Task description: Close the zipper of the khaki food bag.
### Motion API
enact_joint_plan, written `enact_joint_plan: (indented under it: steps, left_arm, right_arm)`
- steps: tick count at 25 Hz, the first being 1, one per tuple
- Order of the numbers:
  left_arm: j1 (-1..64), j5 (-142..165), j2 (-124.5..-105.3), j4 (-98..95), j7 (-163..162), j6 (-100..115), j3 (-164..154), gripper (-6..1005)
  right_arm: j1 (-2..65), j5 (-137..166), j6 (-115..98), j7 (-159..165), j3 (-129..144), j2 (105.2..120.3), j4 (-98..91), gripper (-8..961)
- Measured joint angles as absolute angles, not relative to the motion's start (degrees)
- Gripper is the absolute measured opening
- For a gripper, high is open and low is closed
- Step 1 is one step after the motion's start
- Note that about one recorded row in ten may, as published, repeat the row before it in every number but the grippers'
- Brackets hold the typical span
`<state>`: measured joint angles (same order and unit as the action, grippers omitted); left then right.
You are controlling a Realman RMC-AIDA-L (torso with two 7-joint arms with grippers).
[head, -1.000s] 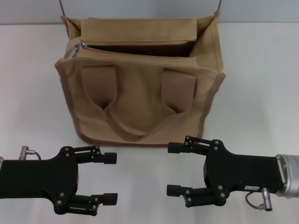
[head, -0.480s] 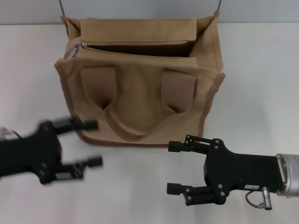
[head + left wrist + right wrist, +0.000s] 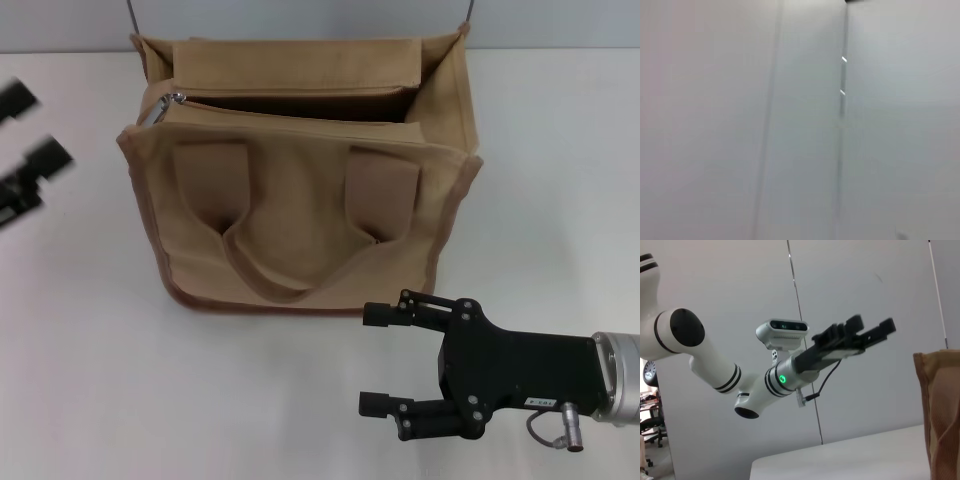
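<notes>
The khaki food bag stands upright on the white table, its top gaping open. Its zipper lies open along the top, with the silver pull tab at the bag's left end. My left gripper is open and raised at the far left, level with the bag's top and well apart from it; it also shows in the right wrist view. My right gripper is open and empty, low in front of the bag's right corner. A strip of the bag shows in the right wrist view.
The white table stretches around the bag. A grey wall stands behind it, with two thin dark rods rising at the bag's back corners. The left wrist view shows only a blank grey wall panel.
My left gripper has risen fast from low in front of the bag's left side to the far left, level with the bag's top. The right gripper and the bag have stayed in place.
</notes>
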<state>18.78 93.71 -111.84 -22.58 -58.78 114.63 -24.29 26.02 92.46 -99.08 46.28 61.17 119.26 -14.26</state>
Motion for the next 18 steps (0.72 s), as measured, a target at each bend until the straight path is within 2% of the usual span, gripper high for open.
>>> enact_joint_plan:
  steps: [8, 11, 15, 18]
  left_arm:
    - [20.06, 90.93, -111.01, -23.13, -59.09, 104.16, -23.87, 777]
    - [22.43, 96.7, -109.68, -24.26, -59.21, 99.72, -24.38, 776]
    - [23.96, 100.1, -109.44, -24.92, -58.89, 98.82, -24.38, 773]
    - [25.78, 103.67, -109.95, -26.36, -58.82, 97.74, -24.37, 772]
  right_arm:
    - [26.02, 92.46, -98.96, 46.22, 61.17, 119.26, -14.23, 834]
    - [26.14, 92.46, -98.96, 46.2, 61.22, 119.26, -14.24, 834]
    - [26.17, 92.46, -98.96, 46.18, 61.18, 119.26, -14.24, 835]
    - [26.19, 92.46, -98.96, 46.18, 61.17, 119.26, -14.24, 835]
